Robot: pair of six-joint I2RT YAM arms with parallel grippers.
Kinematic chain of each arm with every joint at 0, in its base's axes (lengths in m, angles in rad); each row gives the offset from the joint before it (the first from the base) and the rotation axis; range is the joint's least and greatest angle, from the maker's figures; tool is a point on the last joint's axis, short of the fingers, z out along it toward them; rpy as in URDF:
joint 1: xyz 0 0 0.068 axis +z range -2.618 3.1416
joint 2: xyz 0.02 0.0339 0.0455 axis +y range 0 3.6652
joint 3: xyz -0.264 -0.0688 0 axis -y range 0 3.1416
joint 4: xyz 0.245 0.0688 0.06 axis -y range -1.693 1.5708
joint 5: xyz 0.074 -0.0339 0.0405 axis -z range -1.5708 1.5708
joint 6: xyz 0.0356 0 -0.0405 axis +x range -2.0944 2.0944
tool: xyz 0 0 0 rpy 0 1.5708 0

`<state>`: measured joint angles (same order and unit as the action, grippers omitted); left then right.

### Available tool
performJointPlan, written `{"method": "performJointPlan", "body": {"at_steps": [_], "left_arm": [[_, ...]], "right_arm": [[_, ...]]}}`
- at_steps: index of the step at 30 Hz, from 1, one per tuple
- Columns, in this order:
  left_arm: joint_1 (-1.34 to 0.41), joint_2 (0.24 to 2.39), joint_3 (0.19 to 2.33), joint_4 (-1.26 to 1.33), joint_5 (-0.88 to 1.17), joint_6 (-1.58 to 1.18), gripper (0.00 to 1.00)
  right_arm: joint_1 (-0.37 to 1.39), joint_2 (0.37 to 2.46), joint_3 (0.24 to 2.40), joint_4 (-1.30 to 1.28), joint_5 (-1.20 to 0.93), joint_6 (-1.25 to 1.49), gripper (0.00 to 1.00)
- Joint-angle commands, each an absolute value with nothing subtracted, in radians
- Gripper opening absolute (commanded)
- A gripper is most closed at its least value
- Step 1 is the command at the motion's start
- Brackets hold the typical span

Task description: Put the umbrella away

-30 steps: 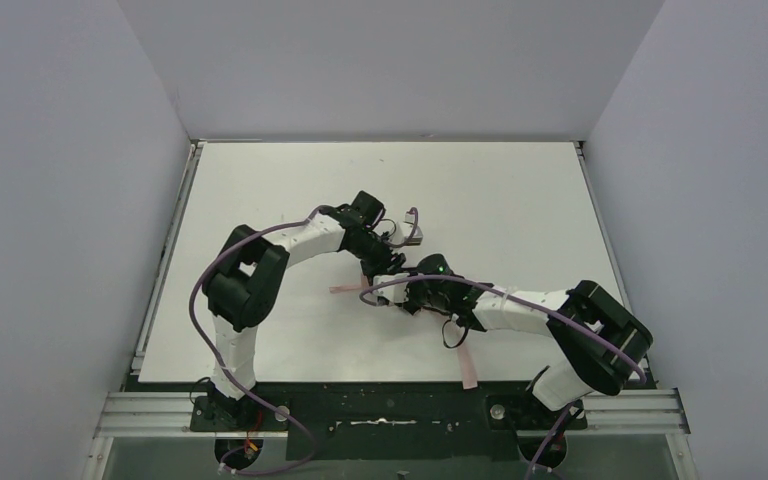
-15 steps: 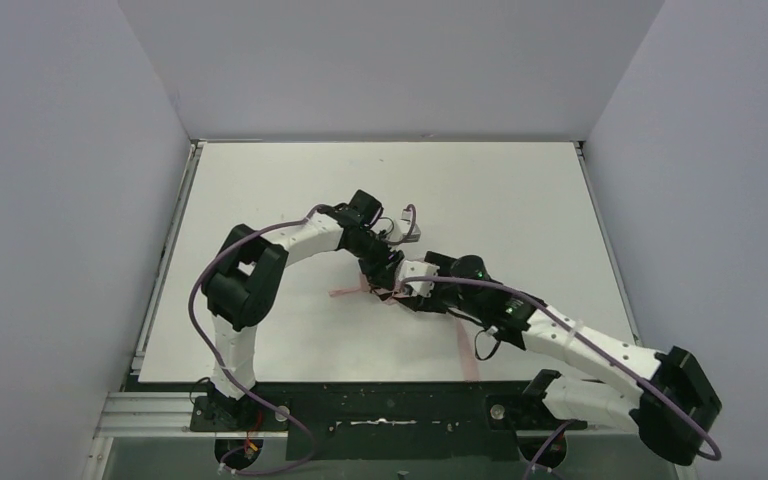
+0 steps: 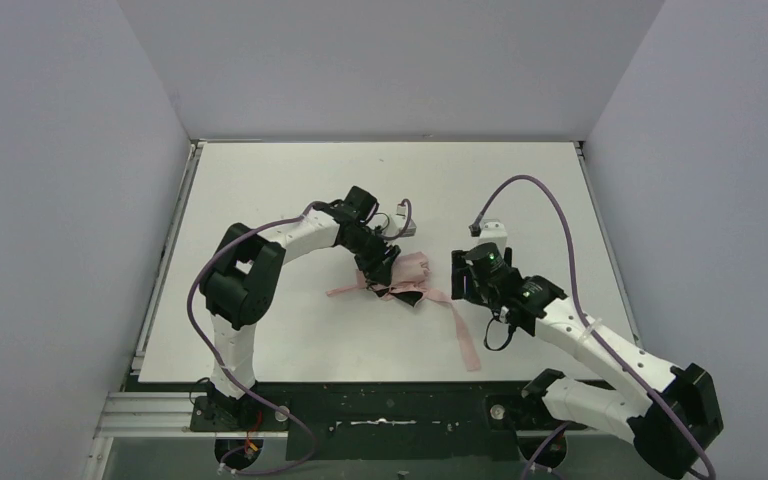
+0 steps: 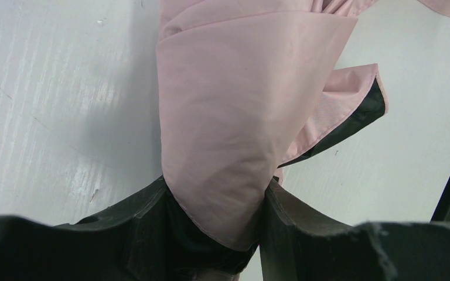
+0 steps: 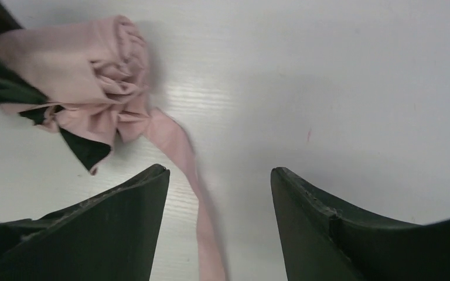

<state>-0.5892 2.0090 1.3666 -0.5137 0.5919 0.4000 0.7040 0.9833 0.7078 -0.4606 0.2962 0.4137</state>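
The umbrella (image 3: 410,272) lies as a crumpled pink bundle on the table (image 3: 520,190), a little nearer than the middle in the top view. The left end effector (image 3: 384,268) reaches it from 10 o'clock. The left wrist view shows that end effector's two fingers (image 4: 146,222) clamped on a fold of the pink fabric, so it is closed on the umbrella.

The right end effector (image 3: 459,276) sits just beside the bundle, off at its 3 o'clock and clear of it. Its jaws are spread wide with nothing between them but the strap and bare table. In the right wrist view the bundle sits at about 10 o'clock from the gap between the fingers. The closure strap (image 3: 462,332) trails out of the bundle toward 5 o'clock in the top view, lying flat on the table. In the wrist view it passes just inside the left-hand finger.

The bundle's long axis seems to run roughly from 8 to 2 o'clock in the top view. No shaft or ribs can be made out, so that reading rests on the fabric alone.

The left arm is the nearer one, since it already has the fabric. For the right arm, the umbrella lies straight toward 9 o'clock. The loose strap is probably the closest part it could take, and any reach would likely need to come in across the bundle's long axis.
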Motion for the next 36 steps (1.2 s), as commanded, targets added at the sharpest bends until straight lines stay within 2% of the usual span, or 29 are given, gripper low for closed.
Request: {"method": "performJointPlan", "body": {"at_steps": [1, 7, 16, 21, 24, 30, 32, 36], "left_arm": [[-0.578, 2.022, 1.406, -0.537, 0.522, 0.398, 0.14], [-0.574, 2.032, 1.425, -0.55, 0.514, 0.385, 0.14], [-0.572, 2.044, 1.439, -0.561, 0.514, 0.376, 0.14], [-0.57, 2.047, 1.442, -0.561, 0.508, 0.37, 0.14], [-0.563, 2.051, 1.443, -0.562, 0.51, 0.364, 0.14], [-0.536, 2.07, 1.475, -0.568, 0.504, 0.323, 0.14], [-0.529, 2.08, 1.491, -0.561, 0.472, 0.279, 0.14], [-0.521, 2.093, 1.51, -0.558, 0.437, 0.233, 0.13]], "right_arm": [[0.628, 1.056, 0.707, -0.606, 0.218, 0.626, 0.65], [0.629, 1.055, 0.614, -0.488, 0.081, 0.603, 0.64], [0.628, 1.238, 0.621, -0.423, 0.094, 0.623, 0.58], [0.63, 1.34, 0.642, -0.393, 0.111, 0.611, 0.51], [0.638, 1.367, 0.646, -0.394, 0.126, 0.608, 0.43], [0.674, 1.367, 0.641, -0.427, 0.145, 0.611, 0.1], [0.733, 1.349, 0.645, -0.472, 0.164, 0.633, 0.0], [0.801, 1.334, 0.646, -0.518, 0.14, 0.667, 0.0]]}}
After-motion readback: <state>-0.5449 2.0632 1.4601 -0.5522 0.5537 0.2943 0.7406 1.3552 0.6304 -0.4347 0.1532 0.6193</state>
